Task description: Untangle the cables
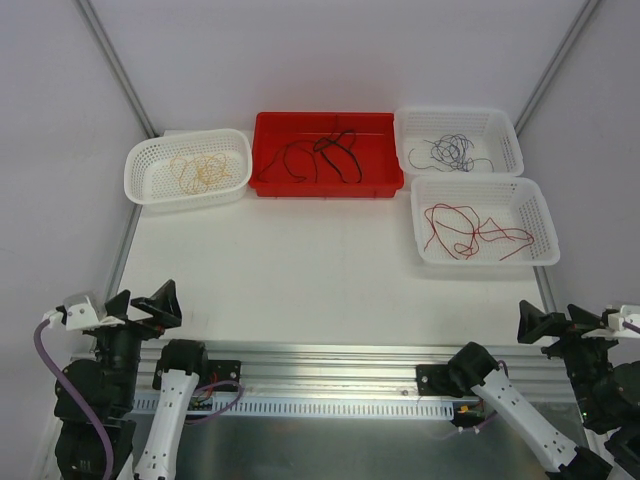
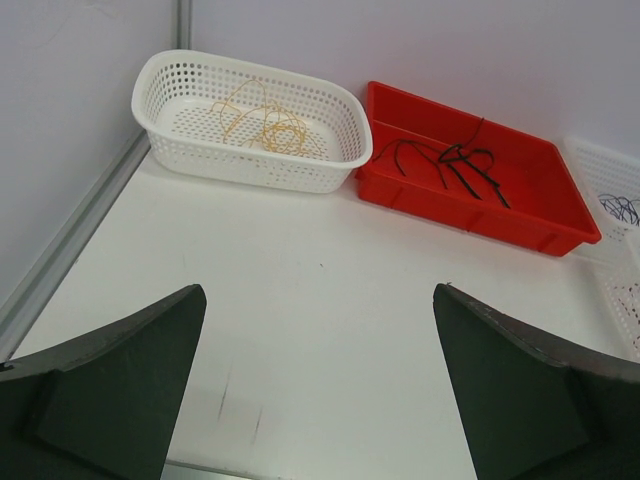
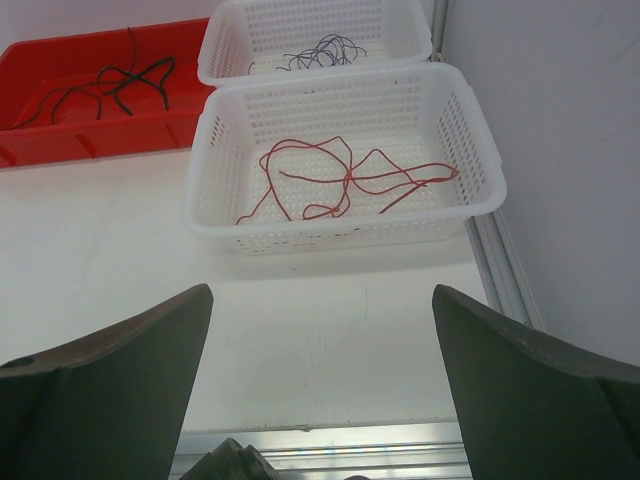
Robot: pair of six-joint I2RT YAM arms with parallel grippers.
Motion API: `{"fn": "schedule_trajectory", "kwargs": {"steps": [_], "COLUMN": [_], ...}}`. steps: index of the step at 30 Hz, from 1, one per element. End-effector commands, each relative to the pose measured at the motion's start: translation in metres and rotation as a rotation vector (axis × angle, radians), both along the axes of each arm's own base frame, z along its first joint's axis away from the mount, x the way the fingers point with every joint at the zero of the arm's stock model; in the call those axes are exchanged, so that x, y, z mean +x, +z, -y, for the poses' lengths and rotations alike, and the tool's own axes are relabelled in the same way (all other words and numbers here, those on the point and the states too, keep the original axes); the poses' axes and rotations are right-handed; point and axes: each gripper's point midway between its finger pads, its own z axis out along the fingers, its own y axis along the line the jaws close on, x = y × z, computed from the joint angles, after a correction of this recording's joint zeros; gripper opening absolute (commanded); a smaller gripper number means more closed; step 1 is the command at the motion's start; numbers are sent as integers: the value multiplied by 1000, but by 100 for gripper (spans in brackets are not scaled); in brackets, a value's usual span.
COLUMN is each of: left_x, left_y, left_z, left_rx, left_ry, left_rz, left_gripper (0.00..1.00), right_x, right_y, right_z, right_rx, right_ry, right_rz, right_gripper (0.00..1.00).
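Both splayed wide, aimed fwd, L hand (image 2: 320,292), R hand (image 3: 322,290)

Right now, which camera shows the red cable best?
The right wrist view: the red cable lies large and unobstructed in the near white basket. The top view shows it whole but small; the left wrist view barely catches that basket's edge.

Arms of white links (image 1: 165,415) and black joints (image 1: 120,348); lilac hose (image 1: 40,340); fingers (image 2: 110,385) matte black wedges
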Motion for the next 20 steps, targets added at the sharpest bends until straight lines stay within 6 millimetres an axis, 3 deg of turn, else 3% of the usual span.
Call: {"fn": "schedule_trajectory", "kwargs": {"steps": [1, 20], "left_x": [-32, -23], "left_y": [8, -3], "left_z": [-9, -8], "left_rx": [-19, -69], "left_ry": [22, 20], "left_rz": [167, 136], "left_gripper": [99, 99], "right_x": [-19, -12], "right_y": [-3, -1], "right_z": [16, 11], "right_rx": [121, 92], "right_ry": [14, 18], "right_rz": [152, 149], "right_gripper": [97, 97]}}
